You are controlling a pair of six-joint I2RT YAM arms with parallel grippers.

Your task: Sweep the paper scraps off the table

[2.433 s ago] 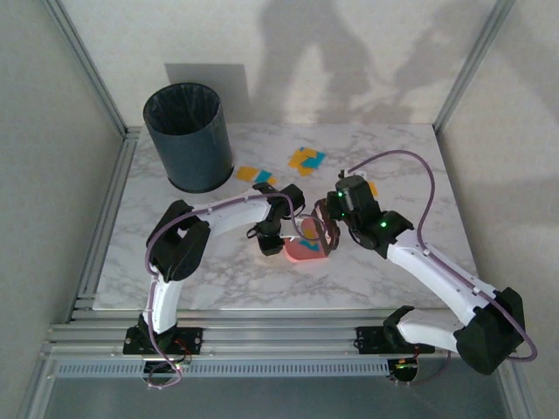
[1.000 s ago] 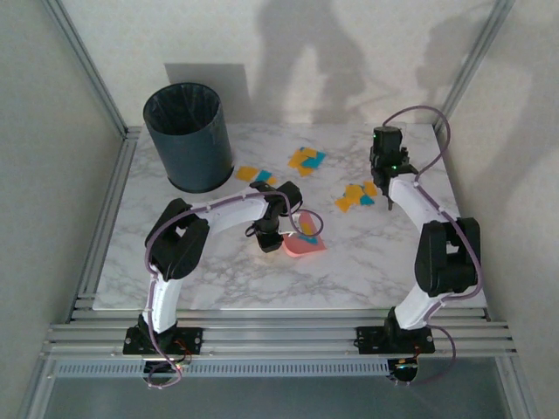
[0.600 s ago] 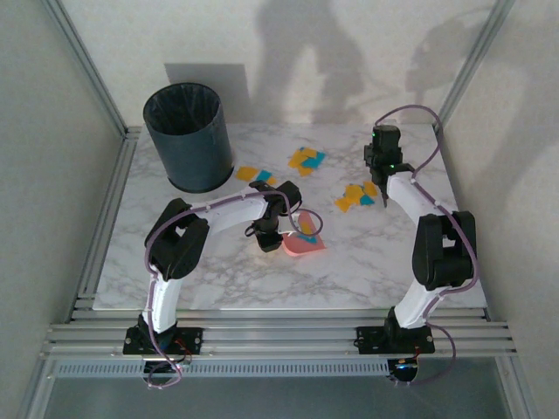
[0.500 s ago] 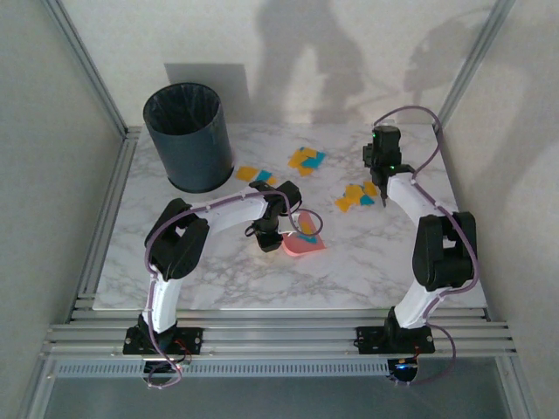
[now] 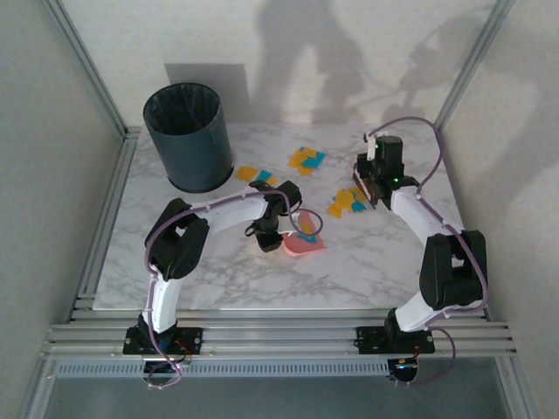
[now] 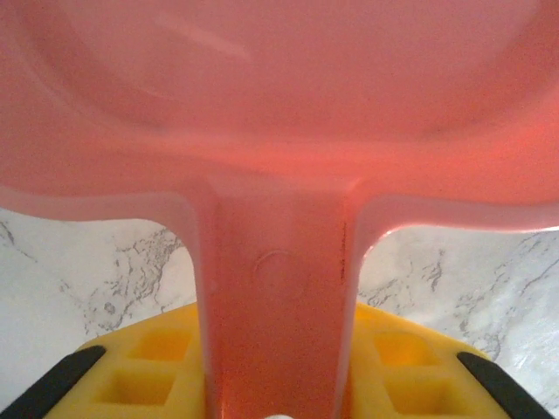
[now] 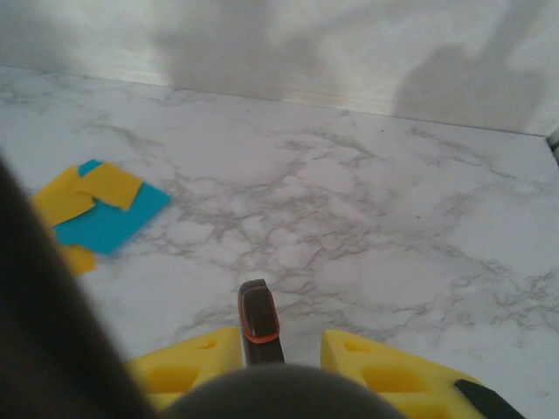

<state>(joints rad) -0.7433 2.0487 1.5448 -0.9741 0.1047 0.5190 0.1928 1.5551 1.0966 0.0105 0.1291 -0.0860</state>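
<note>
L gripper (image 6: 278, 384) was shut tight on the handle of the pink dustpan (image 5: 303, 245). The pan lay flat on the table (image 5: 218, 271) near the middle, w/ a few bits already in it. R gripper (image 5: 370, 179) was pinching a thin dark handle (image 7: 259, 325), prob. a brush. A couple secs back it was right by the pan, then it went out to the far right side. Now it was just behind the paper scraps (image 5: 346, 202) there. That pile looked nudged a bit toward the pan. Two more piles lay at the back, near the black bin (image 5: 188, 135). So a new sweep was starting, lots left to do
</note>
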